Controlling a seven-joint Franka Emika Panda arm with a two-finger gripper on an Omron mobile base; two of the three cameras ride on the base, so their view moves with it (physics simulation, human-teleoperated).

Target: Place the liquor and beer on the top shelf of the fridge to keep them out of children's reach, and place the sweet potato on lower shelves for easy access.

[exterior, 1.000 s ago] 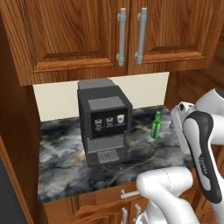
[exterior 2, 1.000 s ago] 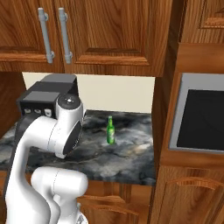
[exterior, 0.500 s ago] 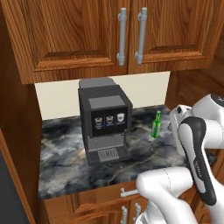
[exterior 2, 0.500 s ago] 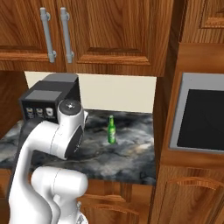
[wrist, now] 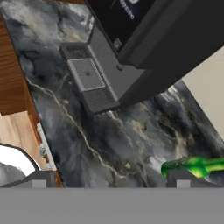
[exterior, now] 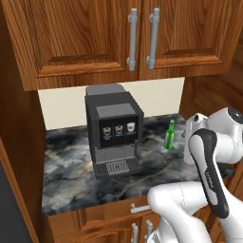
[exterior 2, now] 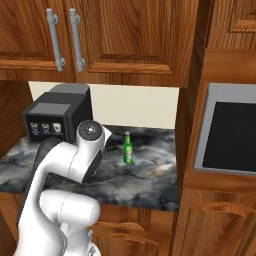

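The gripper [wrist: 109, 179] hangs spread wide and empty above a dark marbled counter [wrist: 87, 144], its two dark finger tips [wrist: 43, 179] rising far apart at the bottom of the hand view and touching nothing. The beer [wrist: 192, 166], a slim green bottle, lies across the lower right of that view just above the right finger tip, apart from it.

From the base cameras the beer [exterior: 169, 135] stands upright on the counter [exterior: 71, 166], near the back wall and just to the right of a dark grey coffee machine [exterior: 114, 128]. In the right base view the bottle [exterior 2: 128, 148] sits well clear of the machine [exterior 2: 55, 117], between it and the wooden panel beside a built-in oven [exterior 2: 232, 130]. Wooden wall cabinets [exterior: 133, 33] with grey bar handles hang overhead.

The machine's black front carries three small cup pictures; white marks on its face in the hand view are too blurred to read. No label can be made out on the bottle.

Compared with half a second ago, the arm's white elbow reaches further over the counter in both base views, while bottle and machine keep their places.
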